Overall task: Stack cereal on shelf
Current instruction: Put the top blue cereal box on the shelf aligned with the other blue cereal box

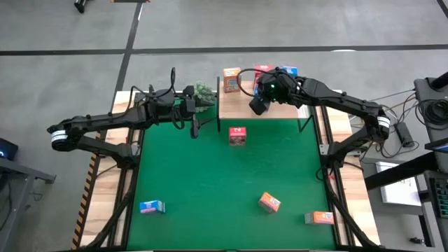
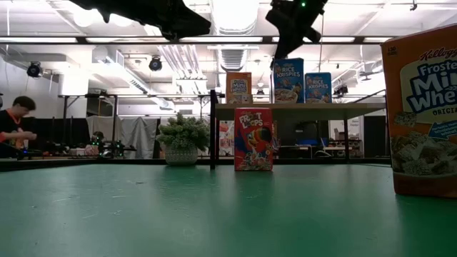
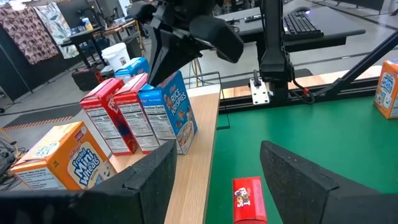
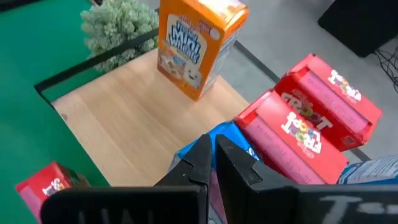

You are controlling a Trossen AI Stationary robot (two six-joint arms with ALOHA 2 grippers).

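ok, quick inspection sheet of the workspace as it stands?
Surface: green table, nothing spilled that I can see.
Job's things: shelf holds an orange box, two red boxes and two blue boxes. On the table: loose red box upright, loose blue box, two loose orange boxes.
Clutter: plant by the shelf's left end.
Hands: left hand open, empty, near the shelf's left edge. Right hand shut, empty, above the shelf's blue boxes.
Cables: loose cables right of the table.
Surroundings: person seated far behind the table.
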